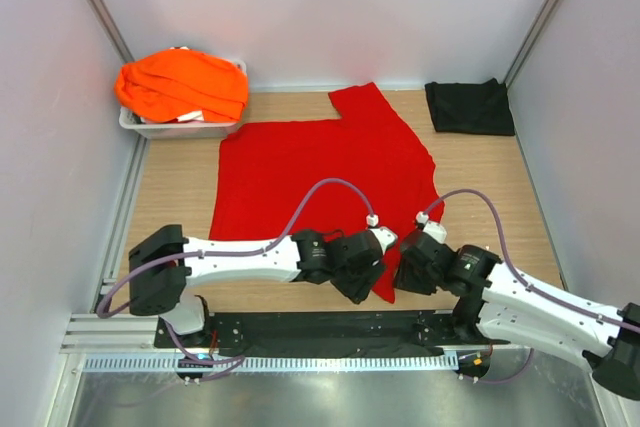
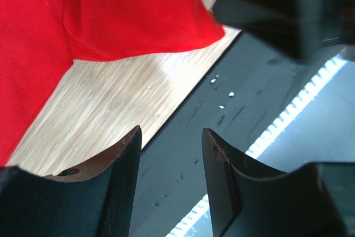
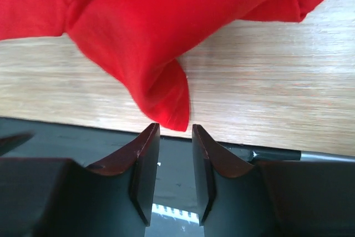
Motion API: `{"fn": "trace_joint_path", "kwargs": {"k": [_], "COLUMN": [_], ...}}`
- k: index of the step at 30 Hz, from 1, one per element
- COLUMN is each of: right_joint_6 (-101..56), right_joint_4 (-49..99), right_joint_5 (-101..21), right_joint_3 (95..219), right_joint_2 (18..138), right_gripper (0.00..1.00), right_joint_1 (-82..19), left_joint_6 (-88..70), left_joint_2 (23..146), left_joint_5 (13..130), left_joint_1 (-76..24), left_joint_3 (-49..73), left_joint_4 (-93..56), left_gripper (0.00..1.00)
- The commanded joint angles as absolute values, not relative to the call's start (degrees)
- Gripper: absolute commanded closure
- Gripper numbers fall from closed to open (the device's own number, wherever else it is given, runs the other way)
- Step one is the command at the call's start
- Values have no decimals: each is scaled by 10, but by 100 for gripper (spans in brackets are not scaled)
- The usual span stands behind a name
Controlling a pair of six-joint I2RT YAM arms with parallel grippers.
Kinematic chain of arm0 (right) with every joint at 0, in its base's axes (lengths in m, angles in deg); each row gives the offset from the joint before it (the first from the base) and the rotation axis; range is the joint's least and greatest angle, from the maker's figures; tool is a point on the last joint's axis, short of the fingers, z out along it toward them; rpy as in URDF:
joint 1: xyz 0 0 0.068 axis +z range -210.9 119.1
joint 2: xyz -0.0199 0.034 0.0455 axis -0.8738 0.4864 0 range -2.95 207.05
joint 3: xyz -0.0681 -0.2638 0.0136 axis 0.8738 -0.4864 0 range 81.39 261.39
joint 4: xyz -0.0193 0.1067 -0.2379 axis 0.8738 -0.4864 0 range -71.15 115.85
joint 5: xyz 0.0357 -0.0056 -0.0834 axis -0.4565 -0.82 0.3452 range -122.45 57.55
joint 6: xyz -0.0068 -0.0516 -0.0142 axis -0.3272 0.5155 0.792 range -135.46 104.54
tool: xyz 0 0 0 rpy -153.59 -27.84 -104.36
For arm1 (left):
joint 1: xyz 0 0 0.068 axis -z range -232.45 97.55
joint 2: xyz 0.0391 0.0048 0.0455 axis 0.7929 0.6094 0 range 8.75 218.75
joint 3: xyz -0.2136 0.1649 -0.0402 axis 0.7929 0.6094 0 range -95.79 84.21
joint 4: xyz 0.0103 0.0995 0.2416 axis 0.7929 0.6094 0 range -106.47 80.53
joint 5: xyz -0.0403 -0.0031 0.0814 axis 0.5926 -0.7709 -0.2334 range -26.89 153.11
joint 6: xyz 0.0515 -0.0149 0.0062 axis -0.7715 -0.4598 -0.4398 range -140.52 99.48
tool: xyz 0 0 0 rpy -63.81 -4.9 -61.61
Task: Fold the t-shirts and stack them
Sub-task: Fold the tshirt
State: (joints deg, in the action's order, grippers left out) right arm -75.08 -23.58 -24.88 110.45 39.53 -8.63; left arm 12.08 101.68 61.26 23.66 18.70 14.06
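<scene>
The red t-shirt (image 1: 330,162) lies spread on the wooden table, one sleeve pointing to the back. Its near right corner hangs between my two grippers. My left gripper (image 1: 364,285) is open and empty over the table's front edge (image 2: 171,134), with the red cloth (image 2: 111,15) ahead and apart from it. My right gripper (image 1: 406,275) is open (image 3: 176,132); a tip of the red shirt's corner (image 3: 163,101) sits just in front of its fingertips, not clamped. A black t-shirt (image 1: 468,105) lies folded at the back right. Orange t-shirts (image 1: 182,82) are heaped at the back left.
The orange shirts fill a grey plastic tray (image 1: 150,128) against the left wall. White walls close in the table on three sides. A black base plate (image 1: 300,329) and an aluminium rail run along the near edge. The right arm's dark body (image 2: 288,4) is close to the left gripper.
</scene>
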Motion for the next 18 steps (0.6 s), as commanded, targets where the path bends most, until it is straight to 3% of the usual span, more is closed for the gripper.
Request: {"fn": "trace_joint_path", "kwargs": {"k": [1, 12, 14, 18], "right_joint_6": [-809, -760, -753, -730], "right_joint_4": [-177, -115, -110, -115], "right_joint_5": [-202, -132, -120, -106], "right_joint_3": [1100, 1156, 1172, 1221], "right_joint_2": [430, 585, 603, 629], "right_gripper": [62, 64, 68, 89], "right_joint_1": [-62, -61, -61, -61], "left_joint_6": [124, 145, 150, 153], "left_joint_2": [967, 805, 781, 714], "left_joint_5": [600, 508, 497, 466], "left_joint_1": [238, 237, 236, 234], "left_joint_3": [193, 279, 291, 302], "left_joint_4": [119, 191, 212, 247], "left_gripper": [51, 51, 51, 48]}}
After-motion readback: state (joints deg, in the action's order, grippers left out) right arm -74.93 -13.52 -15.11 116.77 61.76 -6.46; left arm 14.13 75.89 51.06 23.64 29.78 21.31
